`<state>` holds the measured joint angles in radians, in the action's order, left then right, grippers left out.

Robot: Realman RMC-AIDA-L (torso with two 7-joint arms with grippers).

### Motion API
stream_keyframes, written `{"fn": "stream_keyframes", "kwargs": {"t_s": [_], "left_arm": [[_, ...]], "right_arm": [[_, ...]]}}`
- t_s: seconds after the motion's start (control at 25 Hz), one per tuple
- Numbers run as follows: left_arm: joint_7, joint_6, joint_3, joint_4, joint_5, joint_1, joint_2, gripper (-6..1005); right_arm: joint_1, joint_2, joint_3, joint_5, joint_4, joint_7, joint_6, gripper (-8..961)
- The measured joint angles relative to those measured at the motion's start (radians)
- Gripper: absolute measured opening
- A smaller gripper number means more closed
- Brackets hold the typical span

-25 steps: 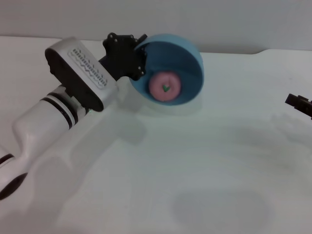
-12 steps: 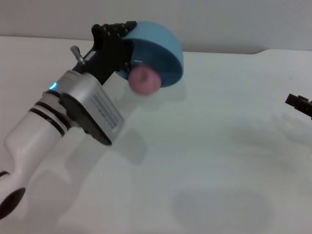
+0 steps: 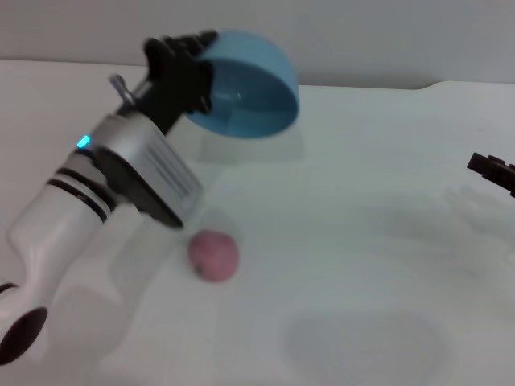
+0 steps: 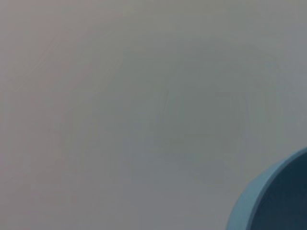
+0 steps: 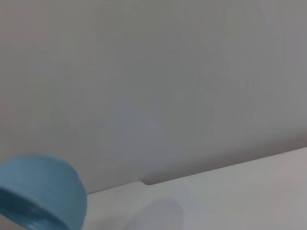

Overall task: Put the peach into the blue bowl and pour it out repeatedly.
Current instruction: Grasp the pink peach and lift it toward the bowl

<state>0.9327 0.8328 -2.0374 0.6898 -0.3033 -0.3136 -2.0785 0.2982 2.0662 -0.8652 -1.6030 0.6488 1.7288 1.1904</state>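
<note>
Well clear of edges, peach (image 3: 213, 256).

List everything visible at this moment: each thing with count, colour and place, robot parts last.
peach: one, pink, lying on the table near the robot, out of the bowl, beside the left forearm.
blue bowl: one, light blue, held off the table at the far side, tipped mouth-down toward the robot, nothing inside.
table: one, white, under everything.
wall: grey, behind the table.
left gripper: one, black, on a white and black arm, clamped on the bowl's rim.
right gripper: one, black, only its tip showing at the right edge, idle.
</note>
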Motion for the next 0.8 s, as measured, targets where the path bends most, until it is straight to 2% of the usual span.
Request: {"fn": "stream_keyframes", "kwargs": {"t_s": [0.16, 0.32, 0.44, 0.6, 0.64, 0.68, 0.8], "left_arm": [[-0.236, -0.1, 0.049, 0.051, -0.124, -0.004, 0.004, 0], [-0.476, -0.249, 0.128, 0.084, -0.157, -0.018, 0.013, 0], [-0.667, -0.46, 0.211, 0.119, -0.152, -0.044, 0.019, 0], [-0.772, -0.736, 0.319, 0.164, -0.151, -0.084, 0.022, -1], [-0.772, -0.736, 0.319, 0.164, -0.151, -0.084, 0.022, -1], [-0.788, -0.893, 0.373, 0.195, -0.155, -0.103, 0.022, -1], [-0.79, -1.048, 0.423, 0.242, -0.157, -0.117, 0.022, -1]], "right_arm": [[0.006, 0.0, -0.003, 0.0, 0.0, 0.0, 0.004, 457], [0.021, 0.001, -0.006, 0.0, 0.0, 0.0, 0.007, 458], [0.04, 0.001, -0.022, -0.001, -0.001, 0.0, 0.01, 459], [0.078, 0.001, -0.055, -0.021, -0.002, 0.0, 0.011, 460], [0.088, 0.001, -0.061, -0.031, -0.002, 0.0, 0.009, 460], [0.104, 0.001, -0.068, -0.049, -0.004, 0.0, 0.008, 460], [0.153, 0.003, -0.074, -0.097, -0.021, 0.0, 0.006, 461]]}}
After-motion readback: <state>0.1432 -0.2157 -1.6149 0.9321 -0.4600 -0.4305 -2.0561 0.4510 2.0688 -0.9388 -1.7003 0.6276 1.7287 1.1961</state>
